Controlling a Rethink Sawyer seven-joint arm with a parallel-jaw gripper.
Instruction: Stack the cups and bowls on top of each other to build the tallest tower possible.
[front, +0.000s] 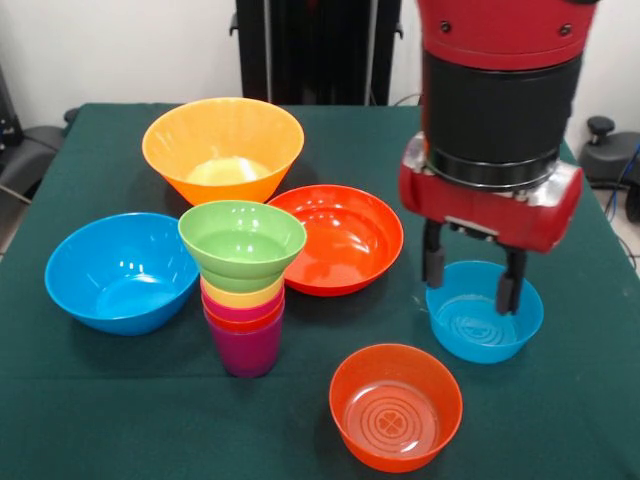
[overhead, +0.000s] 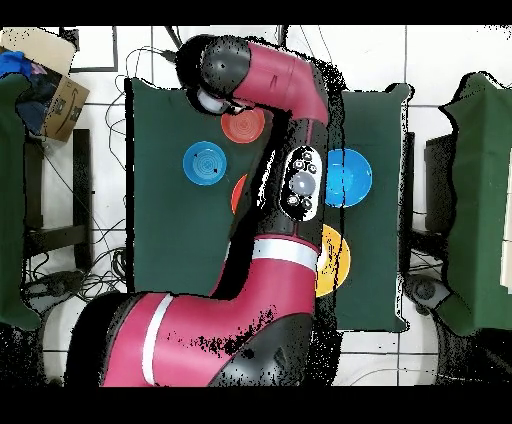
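The tower (front: 244, 318) stands mid-table: a purple cup at the base, with orange, crimson and yellow rims nested above it. A small green bowl (front: 242, 240) sits upright on top. My gripper (front: 472, 275) hangs open and empty high up, nearer the front than the small blue bowl (front: 484, 322), right of the tower. The small translucent orange bowl (front: 395, 405) lies nearer the front. In the overhead view the arm hides the gripper and the tower, while the small blue bowl (overhead: 204, 163) and the small orange bowl (overhead: 243, 125) show beside it.
A large orange-yellow bowl (front: 222, 148) stands at the back and a large blue bowl (front: 120, 270) at the left. A wide red-orange bowl (front: 340, 238) sits just behind the tower. All rest on a green-covered table (front: 100, 420). A cardboard box (overhead: 55, 85) sits off the table.
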